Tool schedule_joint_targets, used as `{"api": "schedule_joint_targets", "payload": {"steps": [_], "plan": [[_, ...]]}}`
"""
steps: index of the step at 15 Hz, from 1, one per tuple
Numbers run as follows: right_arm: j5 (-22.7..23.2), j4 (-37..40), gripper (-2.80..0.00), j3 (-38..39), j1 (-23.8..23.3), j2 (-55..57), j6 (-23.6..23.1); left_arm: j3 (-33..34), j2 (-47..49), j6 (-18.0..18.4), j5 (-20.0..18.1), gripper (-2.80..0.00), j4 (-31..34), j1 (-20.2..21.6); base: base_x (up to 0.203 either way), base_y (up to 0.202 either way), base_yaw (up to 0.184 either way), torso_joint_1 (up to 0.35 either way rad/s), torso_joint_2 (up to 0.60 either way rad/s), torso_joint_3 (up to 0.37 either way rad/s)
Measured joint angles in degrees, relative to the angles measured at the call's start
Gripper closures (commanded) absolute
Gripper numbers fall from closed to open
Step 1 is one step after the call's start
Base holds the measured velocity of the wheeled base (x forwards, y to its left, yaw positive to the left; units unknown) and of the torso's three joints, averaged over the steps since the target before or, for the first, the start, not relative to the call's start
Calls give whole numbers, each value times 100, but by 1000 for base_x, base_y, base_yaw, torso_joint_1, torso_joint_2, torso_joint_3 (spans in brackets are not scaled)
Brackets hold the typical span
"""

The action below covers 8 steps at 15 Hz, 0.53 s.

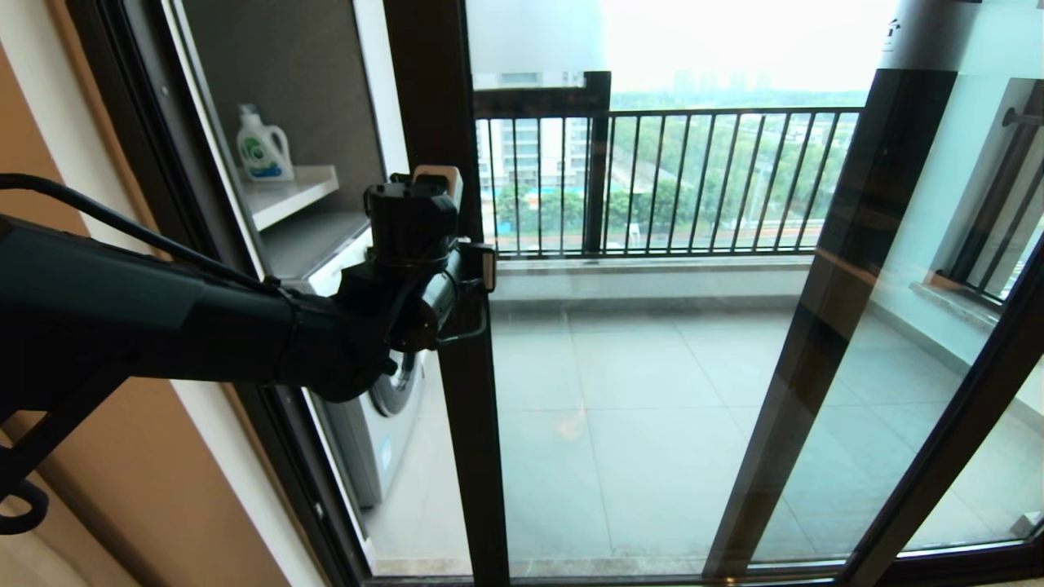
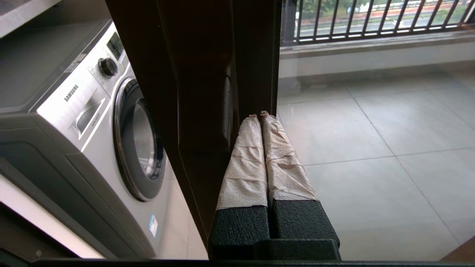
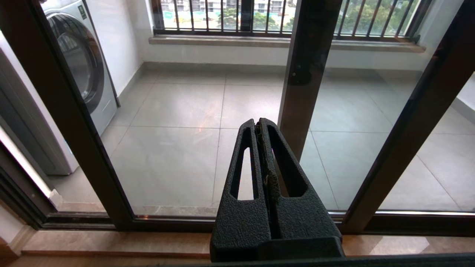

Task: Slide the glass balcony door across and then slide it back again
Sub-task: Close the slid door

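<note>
The glass balcony door [image 1: 469, 424] has a dark brown-black stile running top to bottom left of centre, clear glass to its right and a frosted strip on top. My left arm [image 1: 245, 326] reaches in from the left at mid height. In the left wrist view my left gripper [image 2: 258, 115] is shut, its tape-wrapped fingers [image 2: 245, 163] pressed together with nothing between them. They lie along the glass-side edge of the stile [image 2: 207, 74], beside a dark raised bar handle [image 2: 227, 107]. My right gripper [image 3: 258, 120] is shut and empty, low before the door's bottom track.
Left of the stile stand a silver washing machine [image 2: 92, 122] and a shelf with a white detergent bottle [image 1: 263, 147]. A second dark stile [image 1: 816, 326] slants behind the glass. Balcony railing [image 1: 693, 179] closes the tiled floor. The outer frame [image 1: 147, 122] borders the left wall.
</note>
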State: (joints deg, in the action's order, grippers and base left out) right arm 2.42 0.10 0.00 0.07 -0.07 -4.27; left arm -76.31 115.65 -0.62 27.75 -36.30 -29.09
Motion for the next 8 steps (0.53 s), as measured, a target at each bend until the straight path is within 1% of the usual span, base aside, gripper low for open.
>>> {"api": "schedule_joint_targets", "payload": {"steps": [5,8], "plan": [[0,0,0,0,0,0,0,349,-164,-47,-3,0,-55,266,0,0,0,0,0,0],[1,0,0,0,0,0,0,461,-309,-75,60,0,-2,400,0,0,0,0,0,0]]}}
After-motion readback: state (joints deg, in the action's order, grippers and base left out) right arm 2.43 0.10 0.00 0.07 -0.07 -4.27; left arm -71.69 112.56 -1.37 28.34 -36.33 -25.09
